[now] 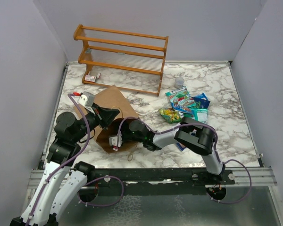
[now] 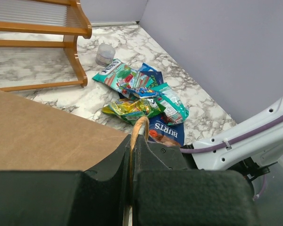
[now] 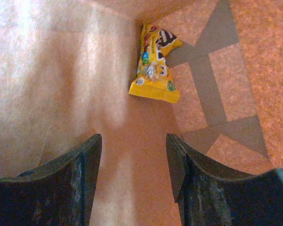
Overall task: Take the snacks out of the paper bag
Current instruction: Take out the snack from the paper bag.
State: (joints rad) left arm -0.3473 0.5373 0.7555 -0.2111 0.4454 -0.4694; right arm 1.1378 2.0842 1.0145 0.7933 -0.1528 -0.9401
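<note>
With L jaws clamped on the paper bag's [image 1: 114,101] handle [image 2: 140,123] and R jaws apart inside, I go deeper w/ R, straddle the yellow packet [image 3: 153,66] in the bag's bottom corner, then close.

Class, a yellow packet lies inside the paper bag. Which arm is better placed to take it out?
Right: the right tool sits inside the paper bag, jaws open, facing the yellow packet. The left tool is shut on the bag's handle.

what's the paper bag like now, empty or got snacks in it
Not empty: inside the paper bag, the right wrist view shows one yellow packet lying against its far corner.
</note>
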